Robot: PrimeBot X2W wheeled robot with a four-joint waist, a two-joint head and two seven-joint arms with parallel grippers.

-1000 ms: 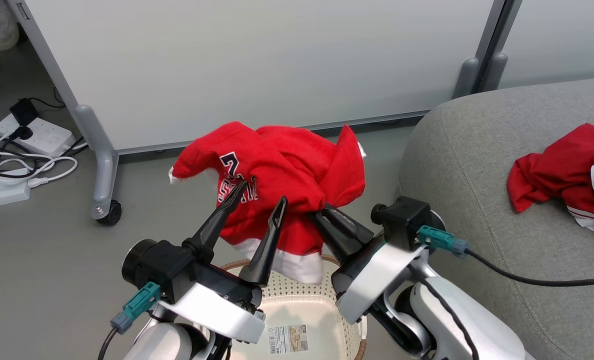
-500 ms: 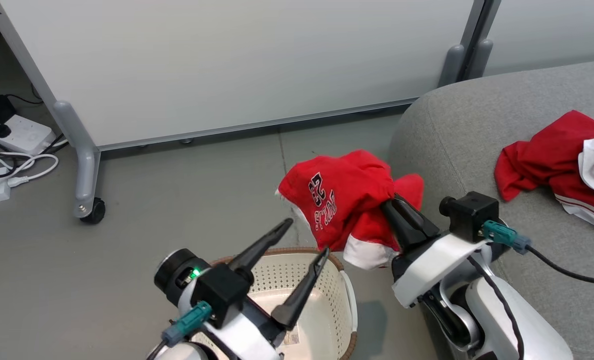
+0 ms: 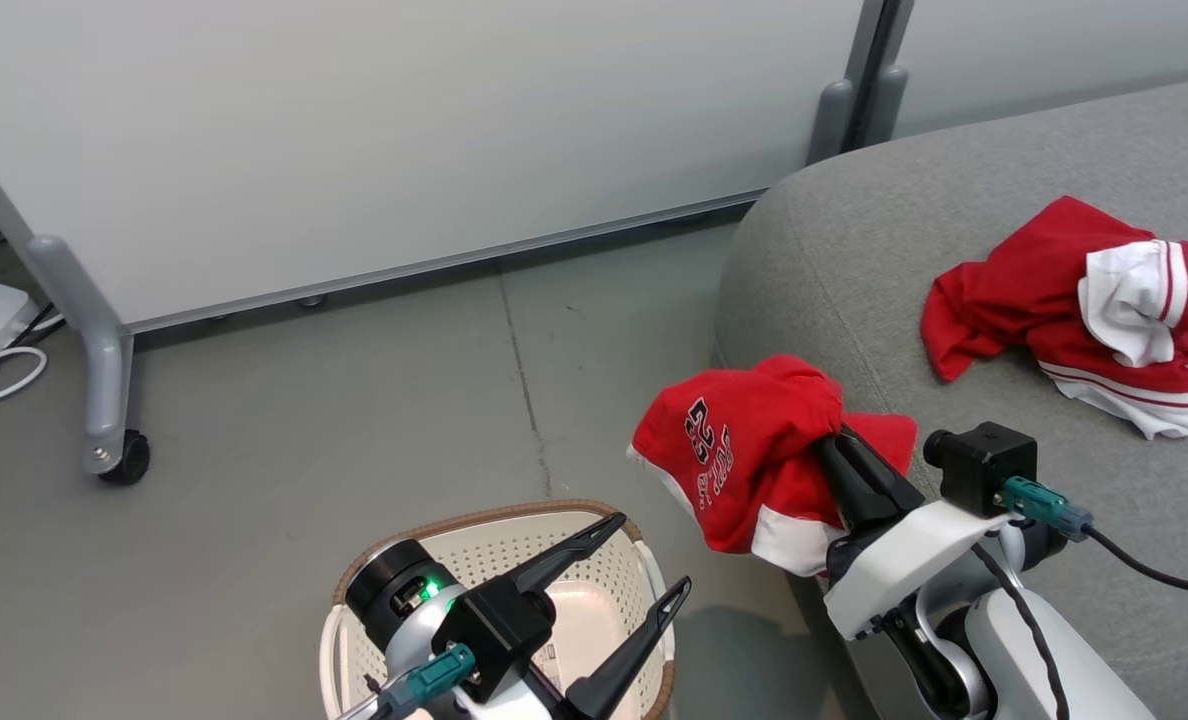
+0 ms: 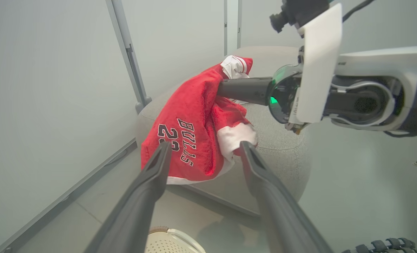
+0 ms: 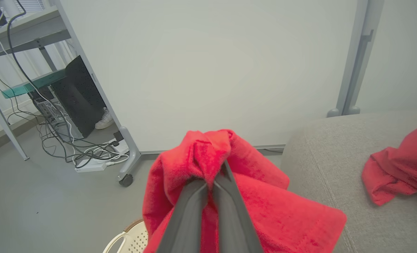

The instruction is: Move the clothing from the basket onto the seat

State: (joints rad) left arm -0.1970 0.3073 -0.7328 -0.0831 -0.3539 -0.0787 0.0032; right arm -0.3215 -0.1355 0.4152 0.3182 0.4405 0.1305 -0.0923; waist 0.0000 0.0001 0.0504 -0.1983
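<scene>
The held red jersey (image 3: 744, 450), marked "BULLS" and 23 with a white hem, hangs bunched from the right gripper (image 3: 839, 445). The two fingers are pressed together with the cloth pinched between them; their tips are buried in the fabric. In the head view the garment sits at 2 o'clock from the basket (image 3: 494, 555), at the rounded end of the grey sofa (image 3: 954, 200). Contact with the upholstery cannot be determined.

A second red jersey (image 3: 1054, 300), with white lining and striped trim, lies crumpled on the sofa at 2 o'clock from the held one, well apart from it.

The left gripper (image 3: 652, 552) hangs over the basket with its fingers spread wide and nothing between them. They point toward 2 o'clock.

The basket stands on the grey floor (image 3: 354, 420). A white partition panel (image 3: 354, 130) stands at 12 o'clock, and its caster (image 3: 129, 460) is at 10 o'clock from the basket.
</scene>
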